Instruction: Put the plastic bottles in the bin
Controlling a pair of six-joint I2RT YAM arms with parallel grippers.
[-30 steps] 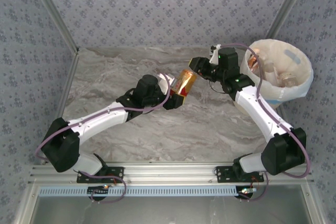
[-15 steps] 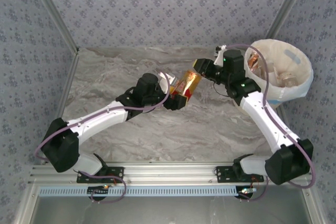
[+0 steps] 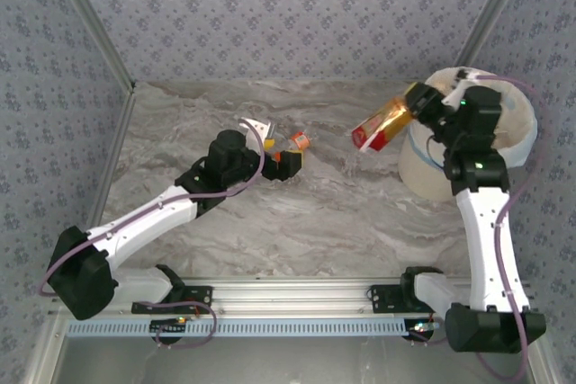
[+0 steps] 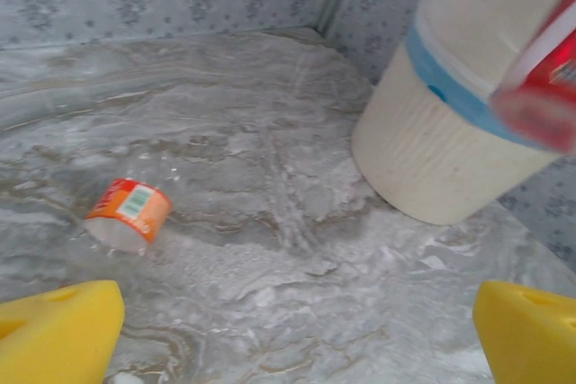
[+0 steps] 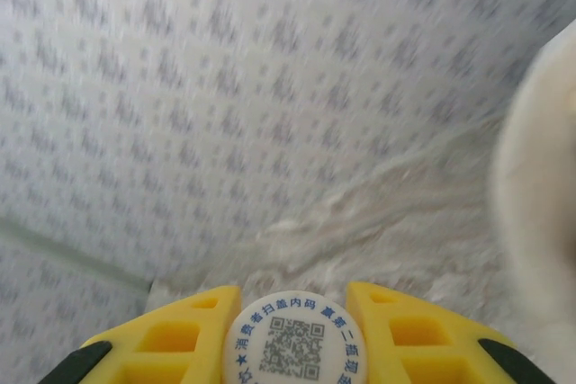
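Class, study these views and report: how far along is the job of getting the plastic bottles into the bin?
Done: unclear, since the right arm hides the bin's inside. In hand: the right gripper is shut on a gold-and-red bottle, held up beside the bin. To do: one orange-labelled bottle lies on the table, by the open left gripper.

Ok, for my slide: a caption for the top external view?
Right gripper holds a bottle beside the bin; left gripper open, empty.

Overhead and wrist views, common bin point(image 3: 418, 168)
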